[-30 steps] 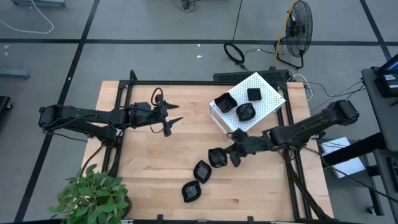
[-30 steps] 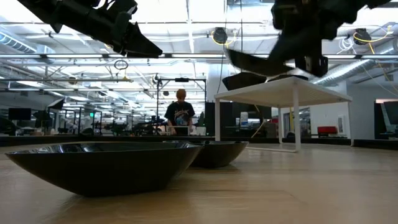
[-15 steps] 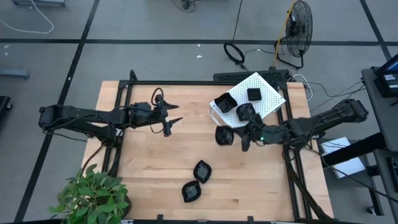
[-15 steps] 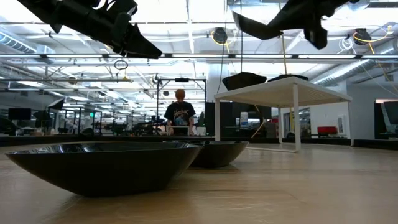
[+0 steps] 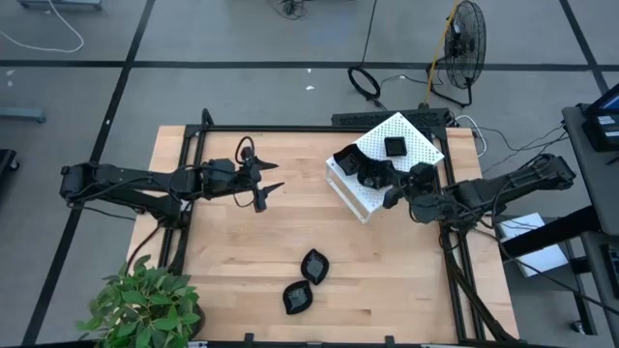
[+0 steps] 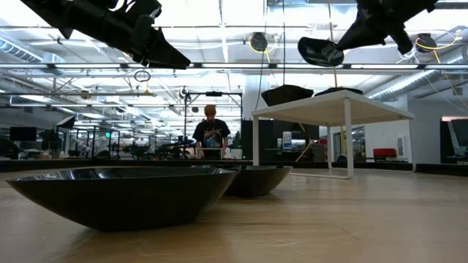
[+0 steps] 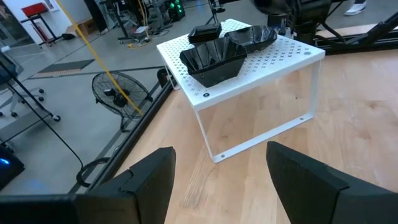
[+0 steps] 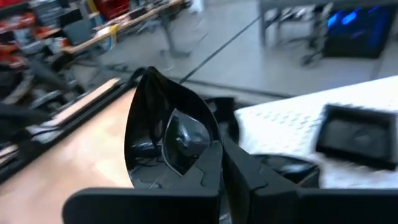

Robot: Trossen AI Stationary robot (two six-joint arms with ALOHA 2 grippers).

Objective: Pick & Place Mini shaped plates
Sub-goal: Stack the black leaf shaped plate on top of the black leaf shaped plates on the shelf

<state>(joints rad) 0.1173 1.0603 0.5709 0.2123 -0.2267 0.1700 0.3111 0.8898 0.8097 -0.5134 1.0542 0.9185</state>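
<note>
right gripper point(image 5: 392, 189) clamped shut on one mini shaped plate point(image 8: 168, 140), held in the air over the near edge of the white perforated box point(image 5: 418, 153), just beside the dishes already resting there. pinched by the rim only, so likely to swing or slip on the glossy edge if tipped. risked landing on the wavy-edged dish point(image 7: 212, 61) or the square dish point(image 5: 395, 146) on the box top, knocking one off, or dropping short past the edge onto the wooden surface point(image 5: 242, 251). left gripper point(image 5: 270, 179) hovering wide and empty over the surface, well apart. two more plates point(image 5: 306, 280) lying on the surface near its front edge, not yet moved. no brand, label or readable writing visible anywhere.
</note>
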